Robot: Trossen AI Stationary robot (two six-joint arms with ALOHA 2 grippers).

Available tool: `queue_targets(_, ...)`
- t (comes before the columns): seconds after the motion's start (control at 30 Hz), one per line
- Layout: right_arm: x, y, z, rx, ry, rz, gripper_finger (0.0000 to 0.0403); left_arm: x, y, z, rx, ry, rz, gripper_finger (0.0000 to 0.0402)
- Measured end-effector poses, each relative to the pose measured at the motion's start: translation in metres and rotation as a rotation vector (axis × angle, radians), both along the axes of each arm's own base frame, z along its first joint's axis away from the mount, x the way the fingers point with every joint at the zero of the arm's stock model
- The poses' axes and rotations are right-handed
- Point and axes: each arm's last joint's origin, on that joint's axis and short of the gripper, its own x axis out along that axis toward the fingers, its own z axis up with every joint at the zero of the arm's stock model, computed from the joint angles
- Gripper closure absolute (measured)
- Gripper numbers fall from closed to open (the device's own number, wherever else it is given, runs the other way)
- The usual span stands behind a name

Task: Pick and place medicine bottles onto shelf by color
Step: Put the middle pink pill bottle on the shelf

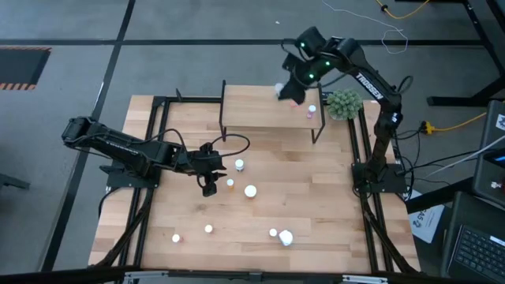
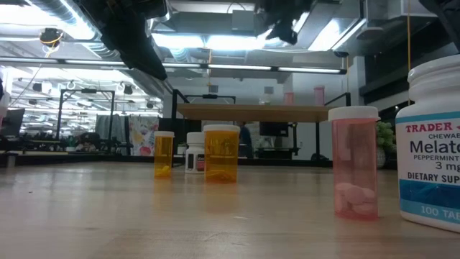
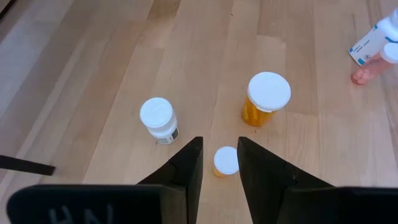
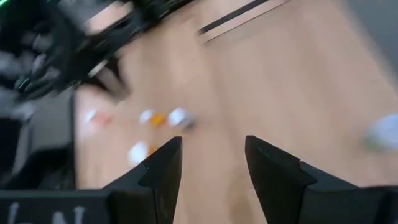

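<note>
My left gripper (image 1: 211,186) is open well above the table's middle. In the left wrist view (image 3: 219,149) its fingers are above and short of a small orange bottle (image 3: 226,162) without touching it. This bottle (image 1: 230,183) stands on the table, with a small white bottle (image 3: 157,120) and a larger orange bottle (image 3: 266,99) beside it. My right gripper (image 1: 289,91) is open and empty (image 4: 211,149) above the right part of the shelf (image 1: 260,114). A pink bottle (image 1: 312,111) stands on the shelf's right end.
Near the table's front edge stand a pink bottle (image 1: 177,237), an orange one (image 1: 208,229), another pink one (image 1: 273,233) and a large white bottle (image 1: 286,237). A small green plant (image 1: 344,103) stands right of the shelf. Black frame rails run along the table's sides.
</note>
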Motion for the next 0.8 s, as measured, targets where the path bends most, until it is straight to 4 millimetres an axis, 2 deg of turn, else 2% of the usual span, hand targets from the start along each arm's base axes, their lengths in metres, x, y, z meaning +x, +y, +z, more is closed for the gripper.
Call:
queue_targets(0.2,0.009,0.048,-0.004,0.058,0.109,0.195,0.0224,0.000,0.000,0.000,-0.016,-0.002,0.007,0.0306)
queue_targets(0.47,0.027,0.111,-0.020,0.065,0.184,0.397,0.0224,-0.011,-0.010,-0.004,-0.333,0.127,-0.081,0.0307)
queue_targets(0.57,0.029,0.131,-0.026,0.044,0.222,0.447,0.0224,-0.017,-0.024,-0.005,-0.496,0.199,-0.148,0.0312)
queue_targets(0.7,0.030,0.151,-0.034,0.007,0.278,0.490,0.0224,-0.029,-0.056,-0.004,-0.736,0.331,-0.248,0.0319)
queue_targets(0.8,0.031,0.161,-0.044,-0.010,0.325,0.514,0.0224,-0.041,-0.080,-0.003,-0.869,0.440,-0.244,0.0321)
